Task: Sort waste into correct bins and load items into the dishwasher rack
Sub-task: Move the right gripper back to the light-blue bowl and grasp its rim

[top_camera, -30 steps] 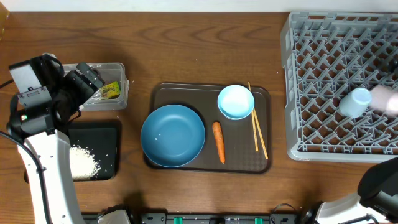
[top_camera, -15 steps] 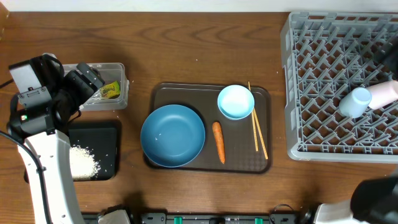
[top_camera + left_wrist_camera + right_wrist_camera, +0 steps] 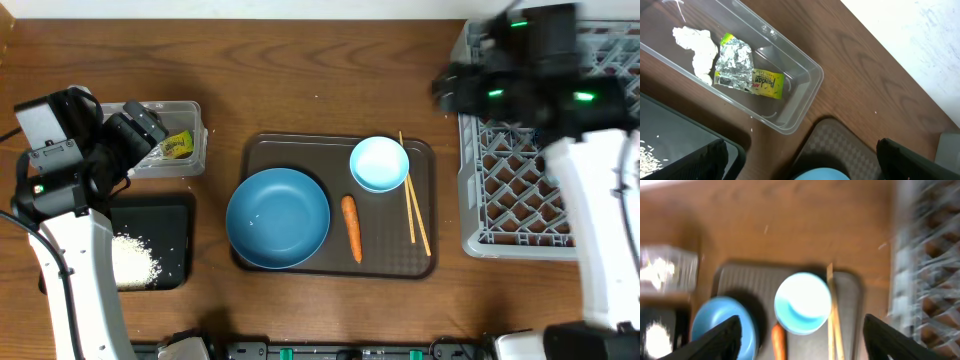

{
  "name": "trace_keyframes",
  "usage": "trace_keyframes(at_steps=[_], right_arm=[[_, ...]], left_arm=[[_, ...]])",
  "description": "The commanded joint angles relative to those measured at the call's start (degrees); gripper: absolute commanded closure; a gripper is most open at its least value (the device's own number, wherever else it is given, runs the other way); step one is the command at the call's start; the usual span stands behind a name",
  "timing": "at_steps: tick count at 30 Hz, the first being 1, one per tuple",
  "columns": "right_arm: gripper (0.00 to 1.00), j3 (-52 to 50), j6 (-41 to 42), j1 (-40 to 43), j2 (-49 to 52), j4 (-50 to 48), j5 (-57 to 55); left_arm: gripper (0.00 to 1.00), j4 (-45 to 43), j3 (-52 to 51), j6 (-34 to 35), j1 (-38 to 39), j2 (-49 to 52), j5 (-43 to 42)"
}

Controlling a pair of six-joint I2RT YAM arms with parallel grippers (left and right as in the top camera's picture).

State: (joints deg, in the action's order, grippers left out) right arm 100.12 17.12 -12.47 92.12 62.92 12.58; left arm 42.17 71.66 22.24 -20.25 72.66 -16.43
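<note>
While we're looking from overhead, the right arm (image 3: 560,90) is hanging blurred over the dishwasher rack (image 3: 500,200), so we're guessing we're mid-loading and the next grab is calling for a narrow pinch on the rim of the small light-blue bowl, sitting on the right side of the brown tray (image 3: 290,152) beside the chopsticks, their long axis running far-to-near. On the left wrist, the left gripper (image 3: 812,160) is sitting wide open and empty above the clear tub (image 3: 800,95). On the right wrist, the right gripper (image 3: 802,327) is gaping empty, facing that bowl and chopsticks.
</note>
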Motion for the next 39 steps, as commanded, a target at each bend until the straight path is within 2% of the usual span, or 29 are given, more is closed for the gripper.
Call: trace_keyframes(at_steps=[1, 7, 14, 20, 28, 33, 39], right_arm=[[0.25, 0.28, -0.55, -5.70, 3.45, 1.90, -1.77], [0.36, 0.26, -0.98, -14.97, 11.72, 2.60, -3.78], [0.36, 0.26, 1.09, -22.01, 23.26, 0.42, -9.57], [0.37, 0.26, 4.11, -23.67, 29.88, -0.33, -15.41], [0.49, 0.26, 5.60, -23.61, 31.98, -0.55, -18.21], [0.67, 0.13, 7.13, -23.89, 32.48, -0.35, -18.14], [0.67, -1.66, 7.76, -25.29, 32.87, -1.46, -18.18]], left_arm=[[0.02, 0.04, -0.17, -0.55, -0.31, 0.26, -0.50], [0.02, 0.04, -0.17, -0.55, -0.31, 0.26, -0.50], [0.02, 0.04, -0.17, -0.55, -0.31, 0.26, -0.50], [0.02, 0.04, -0.17, -0.55, -0.31, 0.26, -0.50], [0.02, 0.04, -0.17, -0.55, -0.31, 0.26, -0.50], [0.02, 0.04, -0.17, -0.55, -0.31, 0.26, -0.50], [0.02, 0.04, -0.17, -0.55, -0.31, 0.26, -0.50]])
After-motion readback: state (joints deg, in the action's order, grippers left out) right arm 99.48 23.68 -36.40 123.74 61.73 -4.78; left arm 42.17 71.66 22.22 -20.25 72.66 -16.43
